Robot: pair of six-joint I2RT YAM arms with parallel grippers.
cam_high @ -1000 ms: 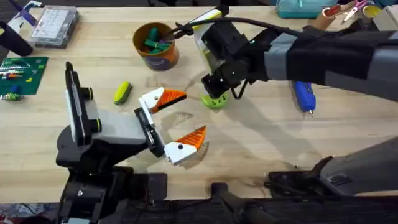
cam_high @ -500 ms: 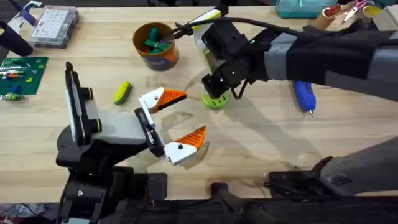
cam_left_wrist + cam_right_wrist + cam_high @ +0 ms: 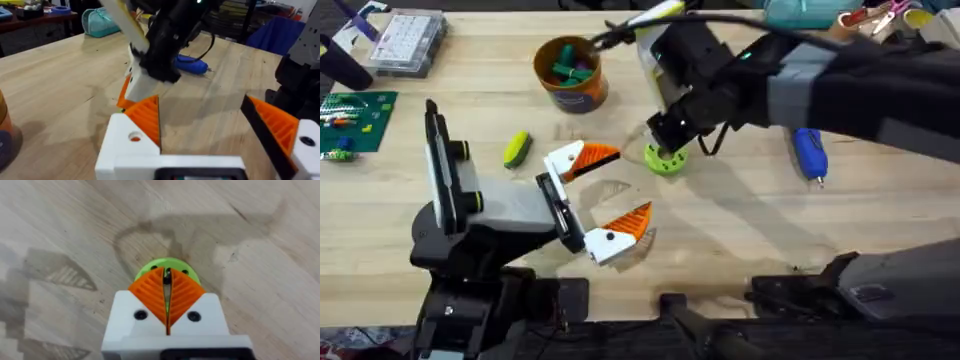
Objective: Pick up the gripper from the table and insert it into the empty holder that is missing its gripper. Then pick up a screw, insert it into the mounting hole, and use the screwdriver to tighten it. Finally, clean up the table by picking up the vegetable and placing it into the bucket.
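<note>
My right gripper (image 3: 667,148) reaches across the table and stands over a lime-green round disc (image 3: 666,160). In the right wrist view its orange pads (image 3: 150,292) are pressed together on a small dark screw (image 3: 167,275) just above the disc (image 3: 150,267). My left gripper (image 3: 605,195) hovers open and empty near the table's front, beside the disc. The yellow-green vegetable (image 3: 517,148) lies left of it. The orange bucket (image 3: 570,72) stands behind. The blue screwdriver (image 3: 810,155) lies to the right, also visible in the left wrist view (image 3: 192,64). The gripper finger is in its holder on my left arm, its mounting hole still without a screw.
A clear parts box (image 3: 410,40) sits at the back left and a green circuit board (image 3: 355,118) at the left edge. Teal and other items line the back right edge. Bare wooden table (image 3: 740,230) lies in front of the disc.
The right arm's wrist has shifted a little toward the back of the table and its cable has swung up. The disc and the left arm have not moved.
</note>
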